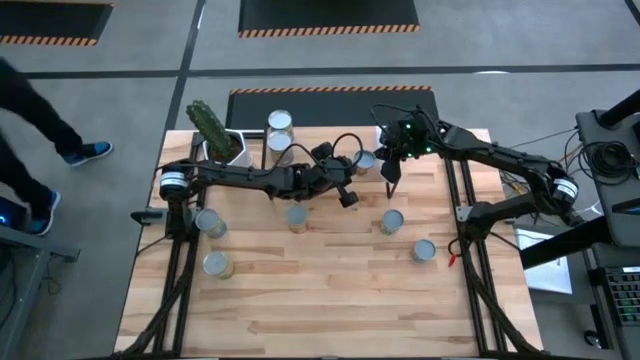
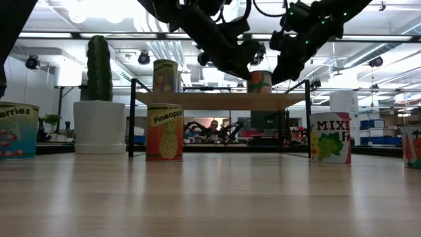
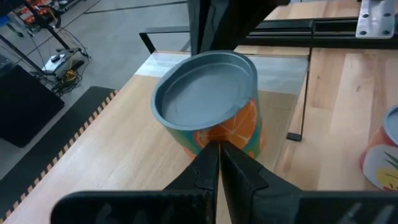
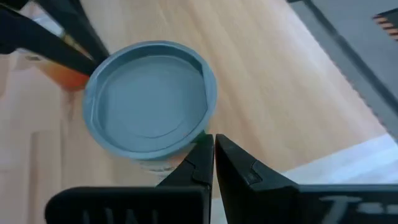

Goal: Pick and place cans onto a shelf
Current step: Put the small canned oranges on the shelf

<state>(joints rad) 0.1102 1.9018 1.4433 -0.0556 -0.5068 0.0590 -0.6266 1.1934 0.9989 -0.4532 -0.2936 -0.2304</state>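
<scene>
The table (image 1: 330, 290) fills the lower middle of the high view, a pale wooden top with the two dark arms reaching in from the left and right sides of the table. Along its upper edge stands the shelf (image 1: 330, 150), a low board on a thin black wire frame. At the upper left of the table is a white pot with a cactus (image 1: 212, 130). The cans are spread out: two (image 1: 279, 123) sit on the shelf near the cactus, one orange-labelled can (image 1: 366, 160) stands on the shelf at upper centre between the two tools, and five more rest on the table, two at the left (image 1: 210, 222), one at the centre (image 1: 297, 216) and two at the right (image 1: 392, 221). The left tool (image 1: 349, 197) hangs just left of the orange can with its fingers pressed together and gripping nothing; the right tool (image 1: 391, 185) hangs just right of it, likewise closed and empty. In the left wrist view the can's grey lid (image 3: 205, 90) shows a raised rim. These tins are likely rigid and fairly light, with smooth, somewhat slippery labels; I would grip one across the side wall, at mid-height, keeping it upright.
</scene>
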